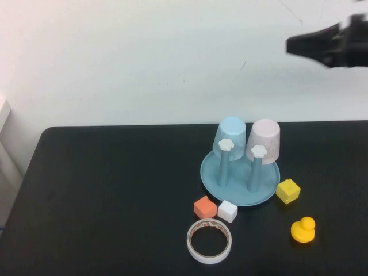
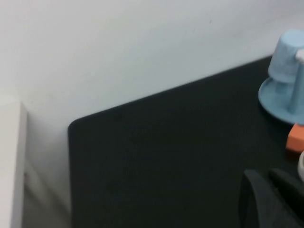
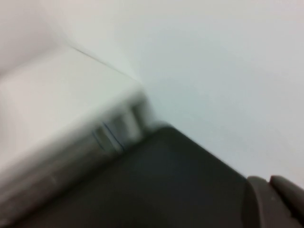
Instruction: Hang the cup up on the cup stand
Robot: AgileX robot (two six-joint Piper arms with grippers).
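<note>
The pale pink cup (image 1: 264, 140) hangs upside down on a back peg of the cup stand (image 1: 236, 194), beside the light blue cup (image 1: 230, 137), also upside down. Two front pegs with white flower caps (image 1: 259, 151) stand bare. My right gripper (image 1: 293, 46) is raised high at the far right, well above and clear of the cups, fingers together and empty; in the right wrist view it (image 3: 270, 180) faces the wall. My left gripper (image 2: 266, 175) is out of the high view, raised over the table's left part, shut and empty. The left wrist view shows the light blue cup (image 2: 287, 57).
An orange cube (image 1: 205, 207), a white cube (image 1: 227, 211) and a tape roll (image 1: 209, 241) lie in front of the stand. A yellow cube (image 1: 288, 191) and a yellow duck (image 1: 303, 230) lie at the right. A white box (image 2: 9, 156) stands off the table's left edge.
</note>
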